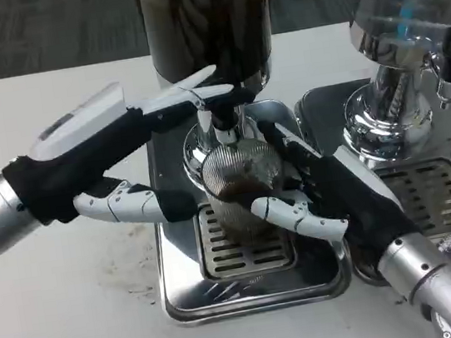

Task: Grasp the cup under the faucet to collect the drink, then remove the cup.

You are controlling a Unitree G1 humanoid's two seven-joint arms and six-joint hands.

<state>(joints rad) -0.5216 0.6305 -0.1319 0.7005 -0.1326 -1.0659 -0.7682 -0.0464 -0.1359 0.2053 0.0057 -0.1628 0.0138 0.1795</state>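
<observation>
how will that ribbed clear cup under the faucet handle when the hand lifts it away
The ribbed clear cup looks rigid, so probably won't flex. Its ridges likely help the right hand hold it. Dark drink seems to sit inside, so tilting may spill it onto the steel drip tray.

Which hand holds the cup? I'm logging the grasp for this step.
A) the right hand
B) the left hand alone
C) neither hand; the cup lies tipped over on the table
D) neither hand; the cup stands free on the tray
A: the right hand wraps its fingers around the cup under the faucet, above the tray, while the left hand reaches toward the faucet.
</observation>
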